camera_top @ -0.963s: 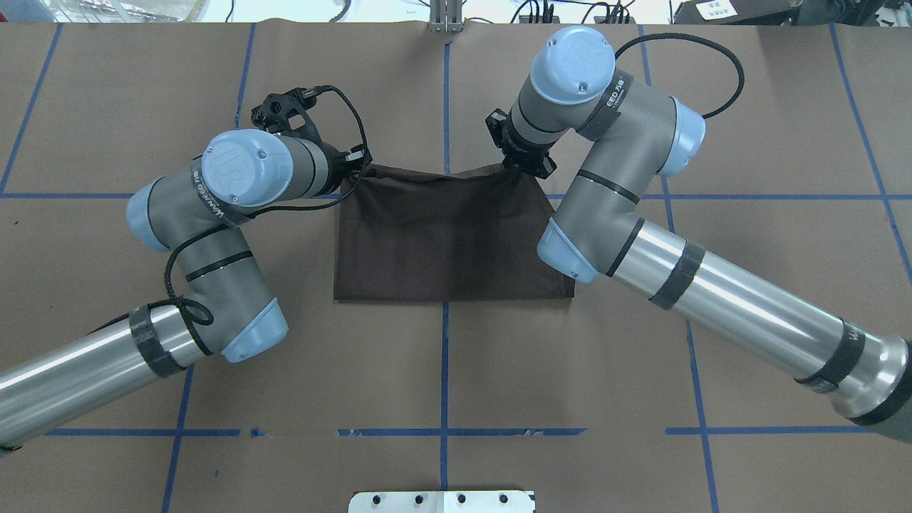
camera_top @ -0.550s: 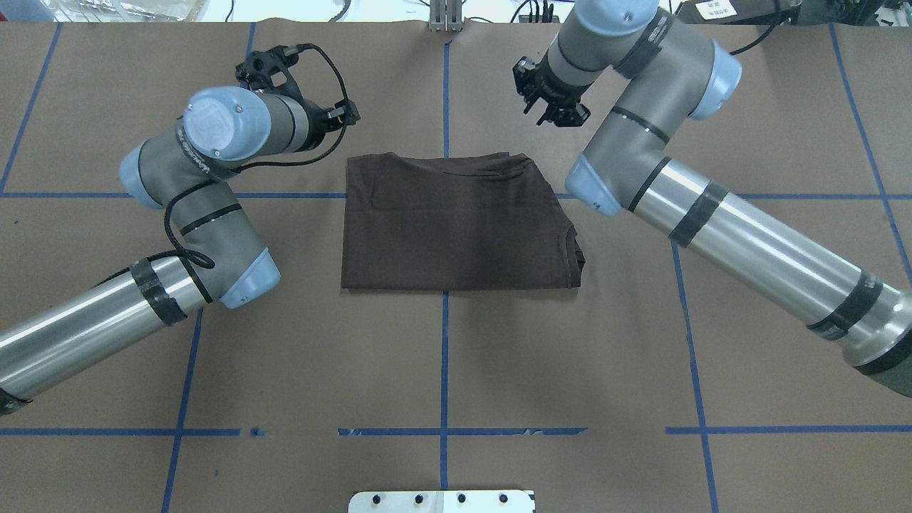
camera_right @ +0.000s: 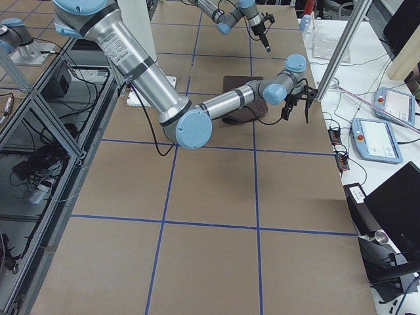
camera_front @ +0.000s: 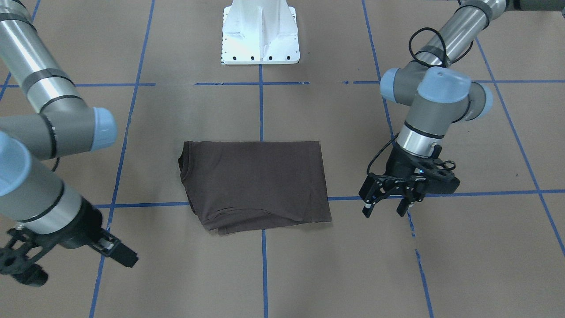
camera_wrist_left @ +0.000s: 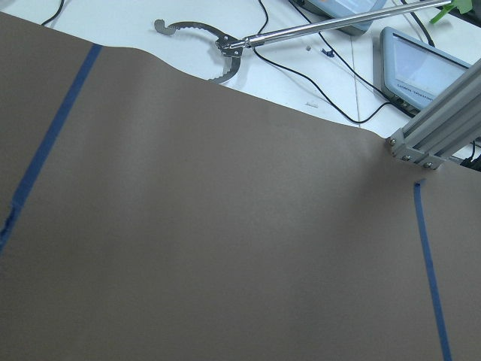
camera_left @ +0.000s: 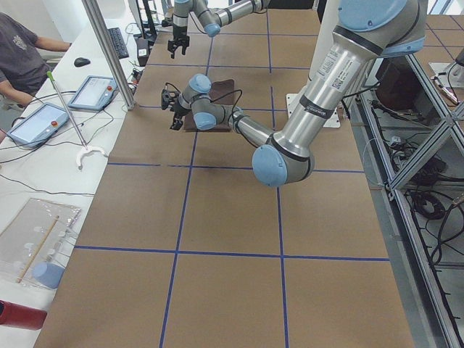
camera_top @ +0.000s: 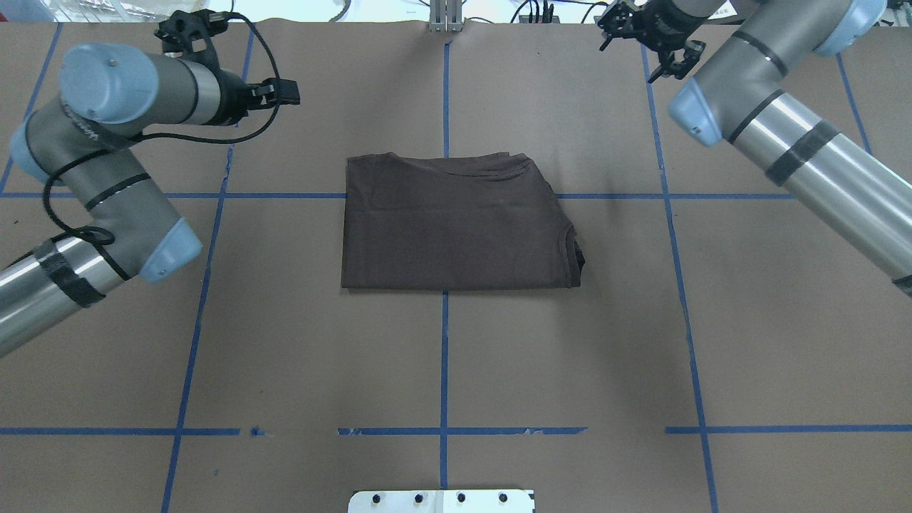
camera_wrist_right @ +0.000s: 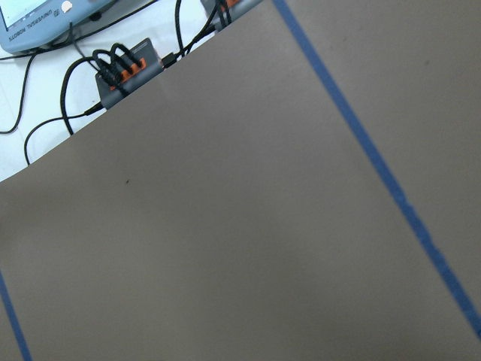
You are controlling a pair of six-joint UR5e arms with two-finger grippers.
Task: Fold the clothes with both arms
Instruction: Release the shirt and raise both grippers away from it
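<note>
Since the shirt (camera_top: 456, 228) lies folded mid-frame, the left gripper (camera_front: 385, 210) and right gripper (camera_top: 643, 39), fingers apart, should back off high, never brushing its stacked edges.

Bent sharply at the left silver-and-grey jointed arm (camera_top: 107, 178), left black two-finger gripper (camera_front: 386, 207) pointed down, jaws spread wide. Stretched forward along the right silver-and-grey jointed arm (camera_top: 784, 142), right black two-finger gripper (camera_right: 295, 113) likewise spread.

1. A brown table (camera_top: 320, 356) was crossed by blue tape lines (camera_top: 444, 356).
2. A white base (camera_front: 260, 33) stood on the middle line.
3. Two pendants (camera_left: 93, 93) and a grabber (camera_wrist_left: 225, 51) lay beyond the table's far edge.
4. A person (camera_left: 16, 54) sat near them.
</note>
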